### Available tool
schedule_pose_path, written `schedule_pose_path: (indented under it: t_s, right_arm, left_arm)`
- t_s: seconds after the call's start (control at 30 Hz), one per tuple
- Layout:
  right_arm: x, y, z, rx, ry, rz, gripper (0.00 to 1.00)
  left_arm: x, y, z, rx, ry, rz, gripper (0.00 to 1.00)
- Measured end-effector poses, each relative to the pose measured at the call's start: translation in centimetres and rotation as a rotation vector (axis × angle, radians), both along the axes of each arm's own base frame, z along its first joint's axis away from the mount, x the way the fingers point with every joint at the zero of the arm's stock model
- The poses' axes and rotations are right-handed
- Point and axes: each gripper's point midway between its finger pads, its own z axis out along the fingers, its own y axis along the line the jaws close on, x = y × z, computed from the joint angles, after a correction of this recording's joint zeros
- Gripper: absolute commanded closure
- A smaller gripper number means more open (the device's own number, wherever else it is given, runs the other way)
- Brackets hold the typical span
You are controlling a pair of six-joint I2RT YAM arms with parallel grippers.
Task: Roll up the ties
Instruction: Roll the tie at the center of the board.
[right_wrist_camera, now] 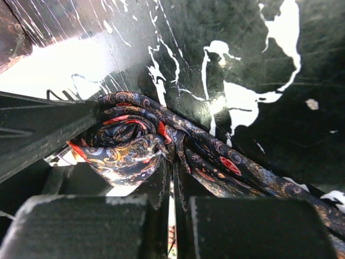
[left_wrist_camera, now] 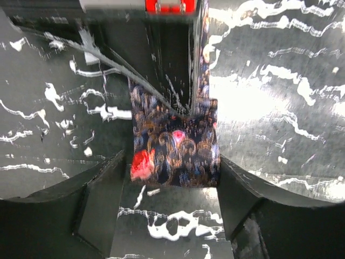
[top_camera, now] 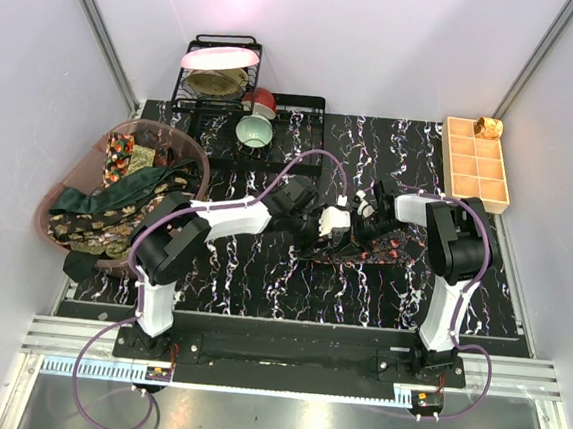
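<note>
The dark paisley tie [right_wrist_camera: 135, 140] lies mid-table [top_camera: 260, 283], one end wound into a small roll and the tail stretched flat. The right gripper [right_wrist_camera: 171, 175] is pressed together on the roll's fabric — apparently anchoring the core — while the left gripper [left_wrist_camera: 171, 162] stands spread, straddling the roll, likely to keep it square.

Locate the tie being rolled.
Top view: the tie lies on the mat, slightly right of centre, its rolled end between the left gripper and right gripper.

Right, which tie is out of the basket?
The navy paisley tie with red patches, part-rolled on the marbled mat; the green and gold ties lie heaped in the pink basket.
</note>
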Motion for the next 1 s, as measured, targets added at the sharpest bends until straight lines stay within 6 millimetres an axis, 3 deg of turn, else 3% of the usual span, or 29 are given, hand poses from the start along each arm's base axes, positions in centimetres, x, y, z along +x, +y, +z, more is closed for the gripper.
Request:
schedule_pose_path:
  t_s: [0.27, 0.53, 1.0]
  right_arm:
    - [0.0, -0.1, 0.0, -0.012, 0.020, -0.005, 1.00]
    - [0.0, -0.1, -0.1, -0.022, 0.034, -0.006, 1.00]
    - [0.0, -0.1, -0.1, -0.023, 0.035, -0.006, 1.00]
  left_arm:
    - [-1.0, -0.6, -1.0, -0.109, 0.054, 0.021, 0.29]
    - [-0.7, -0.4, -0.6, -0.267, 0.134, 0.071, 0.29]
    - [-0.6, 0.7, -1.3, -0.326, 0.121, 0.078, 0.25]
